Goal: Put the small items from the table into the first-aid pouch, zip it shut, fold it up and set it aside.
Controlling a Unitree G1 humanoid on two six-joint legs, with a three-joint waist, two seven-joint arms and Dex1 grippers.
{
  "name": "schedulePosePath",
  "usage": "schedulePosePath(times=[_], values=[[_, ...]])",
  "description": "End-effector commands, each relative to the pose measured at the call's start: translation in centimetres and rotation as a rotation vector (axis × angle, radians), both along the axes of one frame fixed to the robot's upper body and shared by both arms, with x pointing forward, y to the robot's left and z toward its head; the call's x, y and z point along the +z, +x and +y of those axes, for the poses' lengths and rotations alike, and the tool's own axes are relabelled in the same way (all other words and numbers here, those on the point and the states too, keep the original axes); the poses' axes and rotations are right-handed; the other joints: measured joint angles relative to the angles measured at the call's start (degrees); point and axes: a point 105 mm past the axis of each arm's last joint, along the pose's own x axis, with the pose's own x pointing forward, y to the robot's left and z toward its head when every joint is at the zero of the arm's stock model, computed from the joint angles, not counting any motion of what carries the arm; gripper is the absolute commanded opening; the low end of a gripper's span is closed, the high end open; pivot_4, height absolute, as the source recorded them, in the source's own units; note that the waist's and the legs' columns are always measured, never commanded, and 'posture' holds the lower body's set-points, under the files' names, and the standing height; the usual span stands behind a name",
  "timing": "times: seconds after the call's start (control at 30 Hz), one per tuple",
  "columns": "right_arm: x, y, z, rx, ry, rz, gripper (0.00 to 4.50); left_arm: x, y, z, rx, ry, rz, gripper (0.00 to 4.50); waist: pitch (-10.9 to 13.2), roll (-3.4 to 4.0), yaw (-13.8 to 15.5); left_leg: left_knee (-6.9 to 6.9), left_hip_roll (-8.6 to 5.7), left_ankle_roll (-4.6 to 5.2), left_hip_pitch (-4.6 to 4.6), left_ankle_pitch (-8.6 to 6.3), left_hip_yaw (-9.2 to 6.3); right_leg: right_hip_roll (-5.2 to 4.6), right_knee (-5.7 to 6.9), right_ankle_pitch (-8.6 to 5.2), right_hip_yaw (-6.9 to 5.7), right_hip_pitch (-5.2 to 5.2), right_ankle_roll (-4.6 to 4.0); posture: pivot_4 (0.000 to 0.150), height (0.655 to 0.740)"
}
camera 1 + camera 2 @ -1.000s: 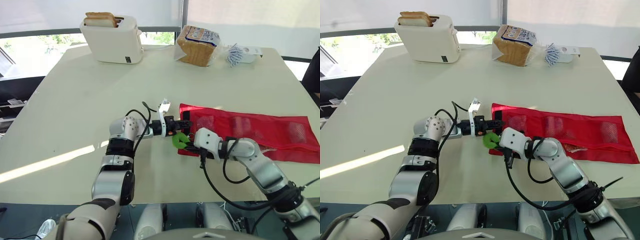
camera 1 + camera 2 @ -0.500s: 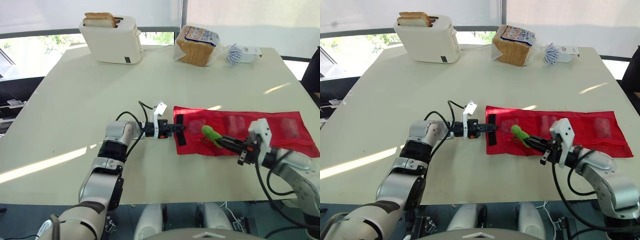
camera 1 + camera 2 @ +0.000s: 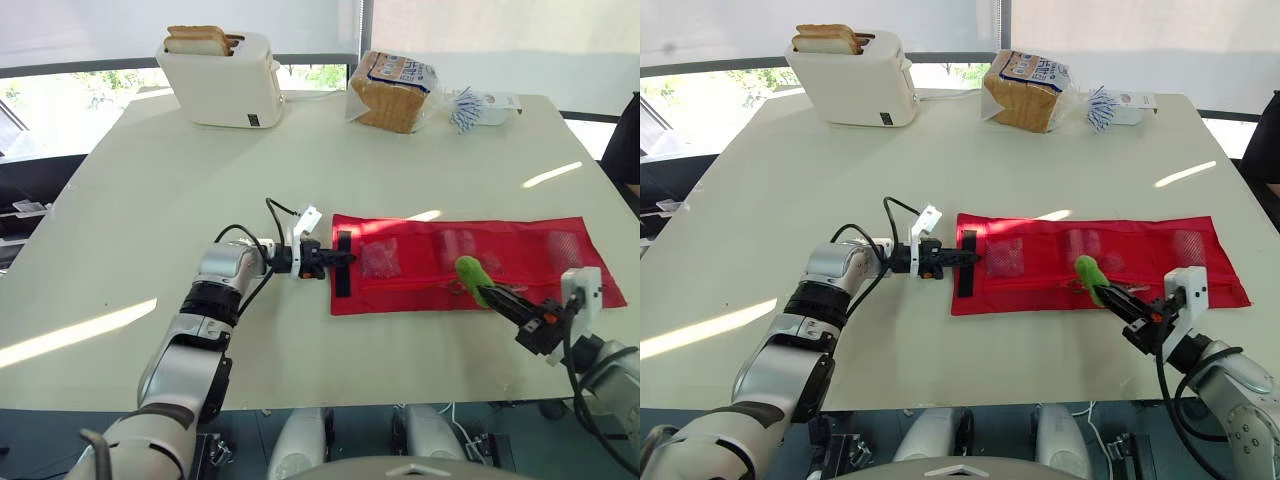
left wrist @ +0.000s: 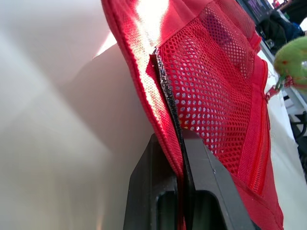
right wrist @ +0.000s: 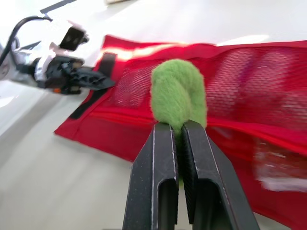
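The toaster (image 3: pixel 222 78) stands far behind the pouch, out past its left end, with two slices of bread (image 3: pixel 203 38) sticking out of the top. The left gripper (image 3: pixel 343 260) is at the pouch's left end. Its two black fingers (image 4: pixel 206 177) are squeezed tight on the red edge and on the black strap (image 3: pixel 342 286) there. The pouch (image 3: pixel 515 252) is red, long and flat. It lies stretched out on the table (image 3: pixel 130 200), not folded. Small pale things (image 3: pixel 381 258) show through its net pockets. Far behind the pouch's left part sits a loaf (image 3: pixel 393 90) in a clear bag. A green fuzzy puff (image 3: pixel 470 272) is at the pouch's near edge, a bit right of the middle. The right gripper (image 3: pixel 492 297) comes in from the near right of the pouch. Its fingers are pinched shut on the puff's lower end, with no gap between them. I cannot tell if the puff touches the pouch. A blue and white packet (image 3: pixel 487 105) lies far behind the pouch too, just right of the loaf
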Motion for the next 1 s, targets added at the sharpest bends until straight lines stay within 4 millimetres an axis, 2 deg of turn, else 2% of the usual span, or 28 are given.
schedulePosePath(times=[0.03,0.3,0.5,0.57,0.73,1.0], values=[[0.9,0.0,-4.3,-0.15,-0.046,-0.036,0.02,0.0,0.3,1.8,-0.024,0.079,-0.061,0.0,0.0,0.0,0.01,0.0,0.0,0.0,0.0,0.0,0.01,0.0,0.0,0.0,0.0,0.0,0.0,0.15,0.74],[0.4,-0.7,-11.4,-0.379,-0.154,0.004,0.02,0.3,1.4,4.2,-0.038,0.181,-0.153,0.0,0.0,0.0,-0.02,-0.02,0.0,0.01,0.02,0.0,0.03,0.02,0.0,0.0,0.02,0.0,0.0,0.15,0.74],[0.2,-1.3,-16.3,-0.602,-0.223,0.016,0.02,1.0,3.2,6.1,0.055,0.242,-0.204,0.0,0.0,0.01,-0.03,-0.02,0.0,0.02,0.02,-0.01,0.05,0.02,0.0,0.0,0.03,0.0,0.01,0.15,0.74],[0.1,-1.5,-17.0,-0.634,-0.247,0.021,0.02,1.1,3.5,6.5,0.075,0.258,-0.214,0.0,0.01,0.01,0.01,-0.02,0.0,0.02,0.02,-0.01,0.06,0.02,0.0,0.0,0.04,0.0,0.01,0.15,0.74],[0.6,-1.6,-16.9,-0.633,-0.233,-0.005,0.02,1.0,3.7,6.6,0.082,0.259,-0.213,0.0,0.01,0.01,0.0,-0.02,0.0,0.03,0.01,-0.01,0.05,0.01,0.0,0.0,0.05,0.0,0.01,0.15,0.74],[1.1,-2.2,-19.6,-0.763,-0.276,-0.003,0.02,0.9,3.5,6.6,0.076,0.26,-0.21,0.0,0.01,0.02,0.06,-0.02,0.01,0.03,0.01,-0.01,0.05,0.01,0.0,0.0,0.05,0.0,0.01,0.15,0.74]])
